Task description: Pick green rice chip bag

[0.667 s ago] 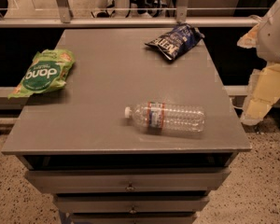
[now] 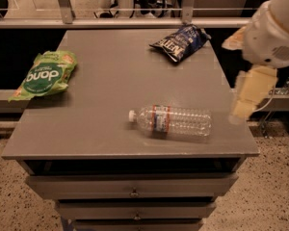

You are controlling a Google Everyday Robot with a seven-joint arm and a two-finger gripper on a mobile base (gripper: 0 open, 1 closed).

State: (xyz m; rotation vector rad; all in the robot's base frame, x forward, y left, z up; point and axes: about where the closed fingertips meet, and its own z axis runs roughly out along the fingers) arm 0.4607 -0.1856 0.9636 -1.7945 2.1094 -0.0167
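green rice chip bag lies at the table's left edge. gripper hangs off the right side, open and empty. reaching across may knock the bottle.

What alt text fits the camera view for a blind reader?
A green rice chip bag lies at the left edge of a grey table, across from the robot's gripper beside the right edge. A water bottle lies on its side near the front; a dark blue chip bag sits at the back.
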